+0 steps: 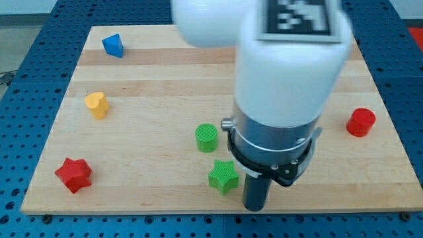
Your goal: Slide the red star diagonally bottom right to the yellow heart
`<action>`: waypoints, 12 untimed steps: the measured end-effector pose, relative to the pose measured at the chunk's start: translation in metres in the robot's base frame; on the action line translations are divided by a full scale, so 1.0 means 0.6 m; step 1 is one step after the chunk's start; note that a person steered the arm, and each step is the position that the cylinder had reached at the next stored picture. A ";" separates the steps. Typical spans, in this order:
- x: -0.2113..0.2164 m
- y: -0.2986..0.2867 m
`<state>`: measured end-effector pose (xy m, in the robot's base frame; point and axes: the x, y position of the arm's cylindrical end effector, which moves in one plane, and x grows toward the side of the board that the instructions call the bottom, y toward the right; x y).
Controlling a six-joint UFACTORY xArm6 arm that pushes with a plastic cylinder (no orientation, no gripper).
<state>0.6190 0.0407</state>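
A pale wooden board [165, 66] lies on a blue perforated bench, and its edges frame every block in play. The arm ends in a plain dark rod, so there is no pincer to be apart or together; nothing is clamped. My tip [255, 207] sits near the board's bottom edge, right of centre, just beside the green star [223, 176] on that block's right, with the green cylinder [206, 137] a little above and to the left of the star. The tip is not touching the green star.

The red star [73, 174] rests in the bottom-left corner, close to both the left and bottom edges. The yellow heart [97, 104] stands above it and slightly to its right, well apart. A blue block [113, 45], roughly wedge-shaped, occupies the top-left corner, and a red cylinder [361, 122] sits near the right edge.

My tip is far from the red star, so the push looks not yet begun. Judging by the layout, the bare wood between the two green blocks and the left side gives a clear travel lane. The tight spot is the red star's corner: little room remains below and to its left for the tip to get behind it without leaving the board.
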 end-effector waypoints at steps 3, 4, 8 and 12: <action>-0.165 -0.166; -0.165 -0.166; 0.000 -0.299; -0.001 -0.511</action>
<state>0.6182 -0.2657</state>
